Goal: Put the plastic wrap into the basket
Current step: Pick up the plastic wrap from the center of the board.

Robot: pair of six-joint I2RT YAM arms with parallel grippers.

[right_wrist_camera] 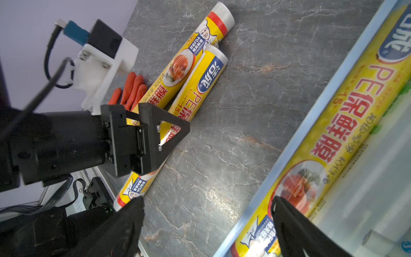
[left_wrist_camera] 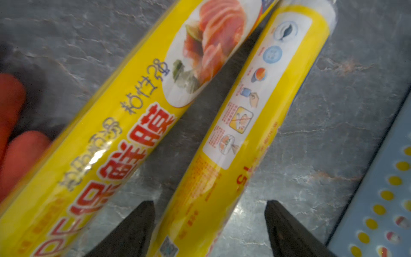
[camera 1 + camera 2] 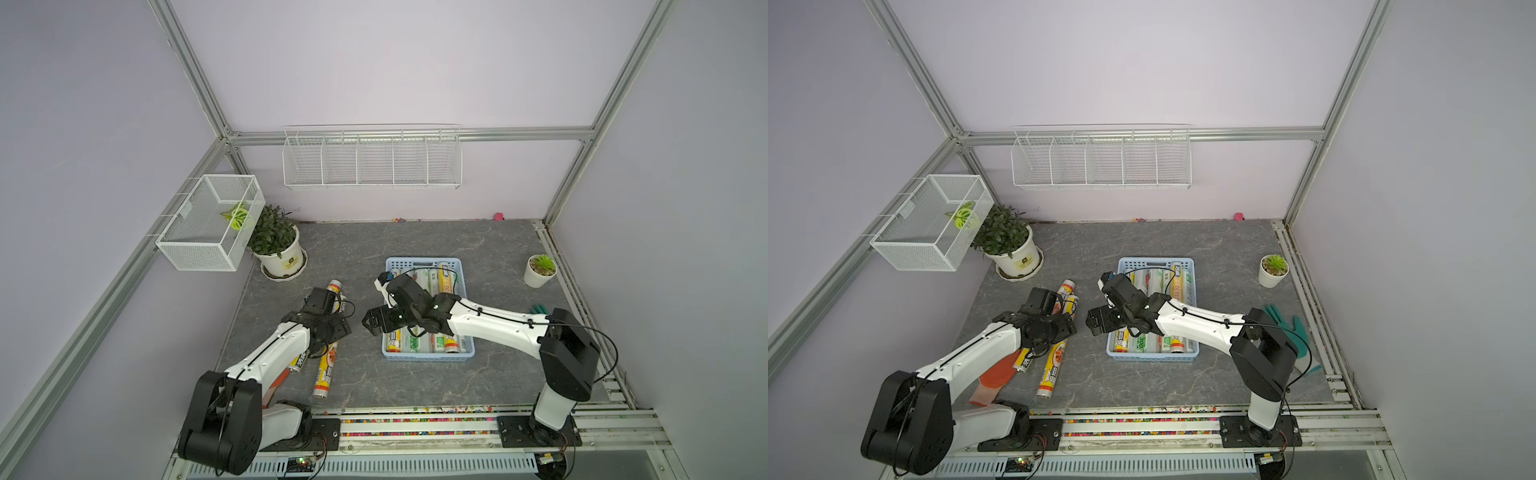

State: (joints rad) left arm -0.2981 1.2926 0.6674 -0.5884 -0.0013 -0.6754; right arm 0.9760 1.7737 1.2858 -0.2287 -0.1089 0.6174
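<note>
The light-blue basket (image 3: 428,261) (image 3: 1154,262) (image 2: 382,200) holds several plastic wrap rolls (image 3: 444,278) (image 3: 1177,282) (image 1: 347,124) lying lengthwise. Two more yellow rolls lie side by side on the table to its left. My left gripper (image 3: 332,328) (image 3: 1054,326) (image 2: 209,202) is open and points down astride the roll nearer the basket (image 3: 326,370) (image 3: 1052,370) (image 2: 255,111) (image 1: 200,89). One finger is close to that roll, the other stands apart. The second roll (image 3: 334,287) (image 2: 124,124) lies just outside the jaws. My right gripper (image 3: 372,324) (image 3: 1096,322) (image 1: 208,200) hangs open and empty over the basket's left rim.
An orange glove (image 3: 994,374) (image 2: 13,124) lies under my left arm, a green glove (image 3: 1287,328) by my right arm. A potted plant (image 3: 276,245) stands back left, a small succulent (image 3: 540,270) at the right. A white mesh box (image 3: 212,220) and a wire rack (image 3: 372,162) hang on the walls.
</note>
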